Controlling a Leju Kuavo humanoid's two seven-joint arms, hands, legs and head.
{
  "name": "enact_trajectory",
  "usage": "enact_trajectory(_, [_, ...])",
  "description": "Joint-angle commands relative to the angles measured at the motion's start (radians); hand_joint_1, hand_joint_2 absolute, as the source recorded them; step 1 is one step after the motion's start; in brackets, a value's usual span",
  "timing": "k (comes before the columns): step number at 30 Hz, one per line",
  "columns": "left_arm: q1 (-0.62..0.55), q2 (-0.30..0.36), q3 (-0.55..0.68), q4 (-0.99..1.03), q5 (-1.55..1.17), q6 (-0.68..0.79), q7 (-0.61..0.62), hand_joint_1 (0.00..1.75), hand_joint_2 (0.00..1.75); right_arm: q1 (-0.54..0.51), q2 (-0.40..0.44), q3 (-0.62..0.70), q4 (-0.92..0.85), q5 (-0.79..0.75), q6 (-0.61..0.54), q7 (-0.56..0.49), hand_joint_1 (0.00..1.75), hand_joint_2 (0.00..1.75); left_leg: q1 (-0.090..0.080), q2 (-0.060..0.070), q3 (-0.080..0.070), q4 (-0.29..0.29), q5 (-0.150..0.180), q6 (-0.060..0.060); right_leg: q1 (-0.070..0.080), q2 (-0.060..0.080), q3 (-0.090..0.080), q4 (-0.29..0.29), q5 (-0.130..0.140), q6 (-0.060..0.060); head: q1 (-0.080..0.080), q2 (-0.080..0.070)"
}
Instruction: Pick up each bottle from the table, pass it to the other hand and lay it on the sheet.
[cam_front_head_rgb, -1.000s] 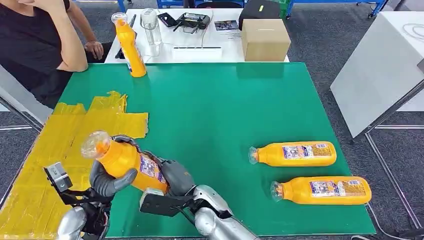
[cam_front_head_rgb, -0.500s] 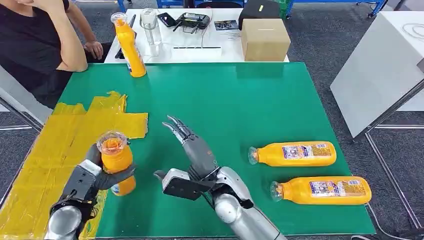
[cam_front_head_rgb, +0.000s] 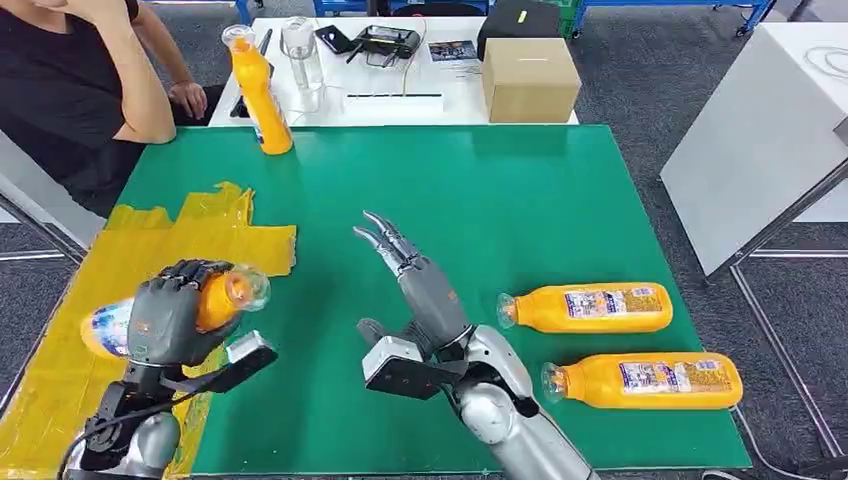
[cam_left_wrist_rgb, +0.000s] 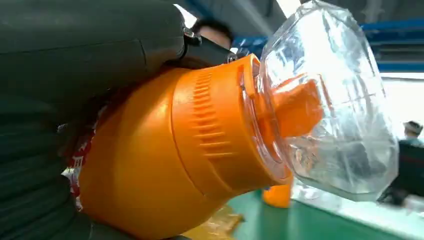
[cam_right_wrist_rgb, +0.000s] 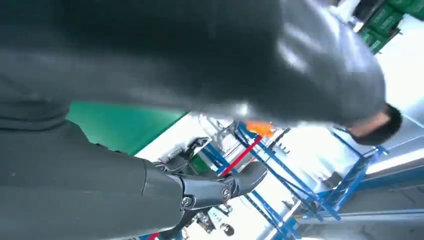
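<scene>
Your left hand grips one bottle tipped over the yellow sheet, not yet laid down, your right hand hangs spread and empty right of the sheet, and two bottles wait farther right on the bench.

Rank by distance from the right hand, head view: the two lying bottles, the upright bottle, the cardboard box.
From the right hand:
1. Upper lying bottle, just to its right.
2. Lower lying bottle, right, near the table's front edge.
3. Upright bottle, far left corner.
4. Cardboard box, beyond the far edge; close call with the upright bottle.
</scene>
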Motion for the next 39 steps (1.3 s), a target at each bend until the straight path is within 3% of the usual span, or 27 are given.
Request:
enact_trajectory(1, [-0.029,0.059,-0.168,0.278,-0.135,0.022,0.060,1.75,1.75,-0.056,-0.035,0.009,0.024,-0.016,0.016,-0.007,0.00,0.00,0.003,0.001,0.008,-0.003,-0.001,-0.002,0.003,-0.001,0.009,-0.006,0.000,-0.002,0.000,0.000])
enact_trajectory(7, [-0.071,0.099,-0.268,0.525,-0.146,-0.017,0.035,1.75,1.75,-0.076,-0.029,0.021,0.052,-0.027,0.022,-0.015,0.00,0.00,0.000,0.001,0.004,-0.003,0.000,-0.001,0.000,-0.001,0.005,-0.003,0.000,-0.001,0.000,0.000])
enact_trajectory(12, [-0.074,0.107,-0.267,0.534,-0.137,-0.007,0.029,1.75,1.75,-0.079,-0.029,0.022,0.057,-0.028,0.022,-0.017,0.00,0.00,0.002,0.002,0.004,-0.001,-0.001,-0.001,0.002,0.001,0.005,-0.002,0.000,-0.002,0.000,0.000])
enact_trajectory(17, [-0.068,0.173,-0.294,0.538,-0.080,-0.052,-0.028,1.75,1.75,-0.086,-0.027,0.023,0.078,-0.039,0.025,-0.028,0.00,0.00,0.001,0.000,0.006,-0.002,0.000,-0.001,0.001,0.001,0.007,-0.002,0.001,-0.002,0.000,0.000])
enact_trajectory(18, [-0.072,0.172,-0.286,0.539,-0.082,-0.042,-0.017,0.00,1.75,-0.086,-0.026,0.022,0.085,-0.041,0.026,-0.030,0.00,0.00,0.002,0.002,0.008,-0.003,0.000,-0.002,0.003,0.002,0.009,-0.004,0.002,-0.003,0.000,0.000])
enact_trajectory(19, [-0.075,0.167,-0.280,0.536,-0.081,-0.045,-0.010,0.00,1.75,-0.084,-0.026,0.021,0.086,-0.042,0.025,-0.031,0.00,0.00,0.001,0.001,0.009,-0.003,0.000,-0.002,0.001,0.001,0.009,-0.002,0.001,-0.002,0.000,0.000])
enact_trajectory(20, [-0.078,0.167,-0.275,0.529,-0.072,-0.052,-0.012,0.00,0.00,-0.082,-0.028,0.021,0.085,-0.043,0.025,-0.033,0.00,0.00,0.003,0.002,0.009,-0.003,0.000,-0.002,0.003,0.002,0.010,-0.003,0.002,-0.002,0.000,0.000])
enact_trajectory(36, [-0.057,0.167,-0.250,0.470,-0.037,-0.065,-0.028,0.00,0.00,-0.071,-0.032,0.017,0.080,-0.045,0.024,-0.035,0.00,0.00,0.002,0.001,0.010,-0.002,0.000,-0.002,0.002,0.001,0.011,-0.003,0.001,-0.002,0.000,0.000])
enact_trajectory(39, [-0.050,0.128,-0.226,0.431,-0.072,0.005,-0.002,0.00,0.00,-0.063,-0.033,0.017,0.074,-0.045,0.024,-0.035,0.00,0.00,0.003,0.001,0.010,-0.002,0.000,-0.003,0.003,0.001,0.011,-0.003,0.001,-0.002,0.000,0.000])
